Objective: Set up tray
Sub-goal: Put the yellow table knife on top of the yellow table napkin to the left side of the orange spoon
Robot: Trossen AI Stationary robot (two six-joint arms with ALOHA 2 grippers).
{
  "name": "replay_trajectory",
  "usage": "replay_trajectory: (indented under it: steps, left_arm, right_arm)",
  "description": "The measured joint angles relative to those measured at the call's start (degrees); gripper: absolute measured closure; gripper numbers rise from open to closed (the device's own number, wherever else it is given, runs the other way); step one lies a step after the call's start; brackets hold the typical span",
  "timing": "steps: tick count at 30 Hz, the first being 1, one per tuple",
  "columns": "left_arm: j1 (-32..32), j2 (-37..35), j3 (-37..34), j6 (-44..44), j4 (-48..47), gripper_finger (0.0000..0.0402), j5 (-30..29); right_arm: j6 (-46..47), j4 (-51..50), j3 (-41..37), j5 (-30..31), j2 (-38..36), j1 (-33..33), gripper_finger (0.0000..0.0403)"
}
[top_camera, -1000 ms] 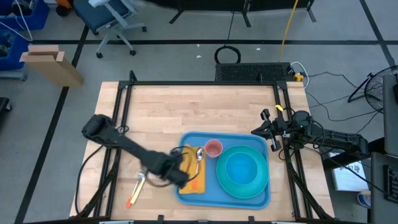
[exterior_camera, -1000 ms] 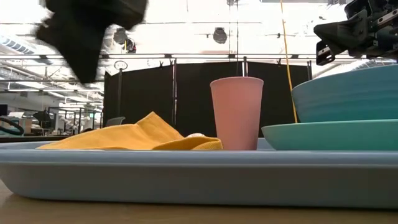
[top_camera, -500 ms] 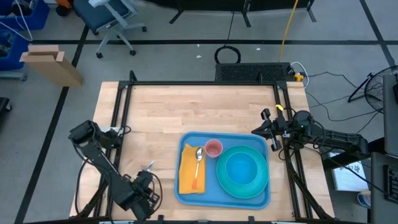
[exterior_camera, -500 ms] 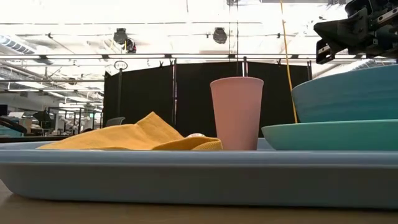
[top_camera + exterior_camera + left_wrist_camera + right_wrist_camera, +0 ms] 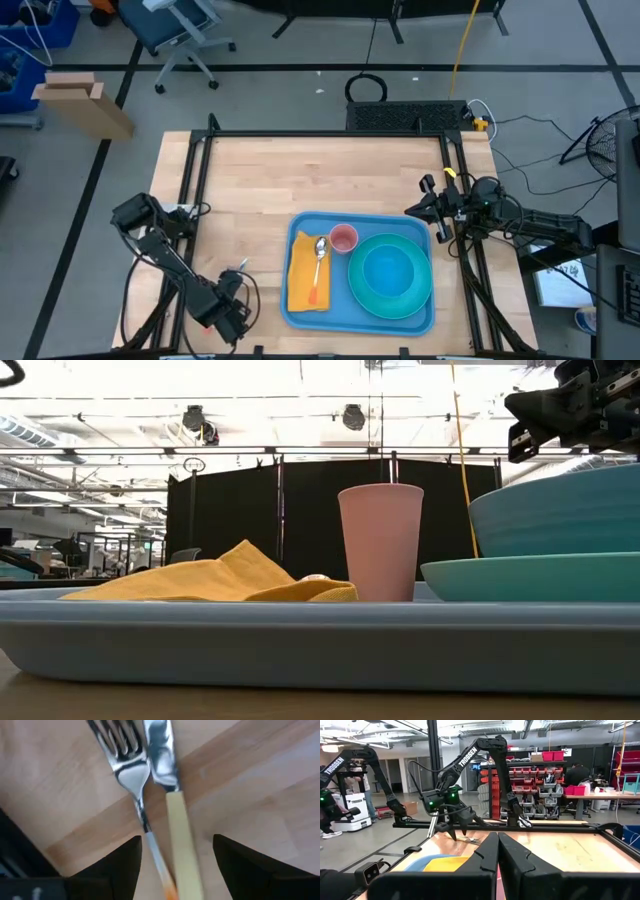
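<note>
Hovering at the table's seven o'clock, the left gripper (image 5: 175,870) spreads its fingers astride a fork (image 5: 131,775) and knife (image 5: 172,800). Right gripper (image 5: 425,208), fingers pressed together, waits at three o'clock, just off the blue tray (image 5: 300,315) at five o'clock.

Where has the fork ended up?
The silver metal fork lies on the wooden table beside a cream-handled knife, under the left pincer, left of the large blue plastic tray.
</note>
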Motion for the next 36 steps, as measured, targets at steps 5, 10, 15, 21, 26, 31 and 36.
replay_trajectory:
  steps: [5, 10, 15, 21, 26, 31, 36]
  left_arm:
    - [0.4, 0.0, -0.6, 1.1, 0.1, 0.0152, 3.3]
    - [1.4, 0.0, -0.6, 2.9, -0.9, 0.0158, 5.8]
    - [3.0, 0.0, -0.6, 6.4, -1.1, 0.016, 7.6]
    - [4.5, 0.0, 1.4, 10.4, -1.2, 0.0181, 5.2]
    - [5.8, 0.0, 2.5, 11.3, -0.8, 0.0216, 3.0]
    - [6.0, 0.0, 2.5, 11.7, -1.0, 0.0245, -0.1]
    - [6.0, 0.0, 2.4, 12.1, -1.1, 0.0244, -0.9]
  right_arm:
    - [0.0, -0.2, 0.0, 0.0, 0.0, 0.0, 0.0403]
    - [0.0, -0.4, 0.0, 0.0, 0.0, 0.0, 0.0403]
    - [0.0, -0.4, 0.0, 0.0, 0.0, 0.0, 0.0403]
    - [0.0, -0.3, 0.0, 0.0, 0.0, 0.0, 0.0403]
    - [0.0, -0.3, 0.0, 0.0, 0.0, 0.0, 0.0403]
    - [0.0, -0.3, 0.0, 0.0, 0.0, 0.0, 0.0403]
    - [0.0, -0.4, 0.0, 0.0, 0.0, 0.0, 0.0403]
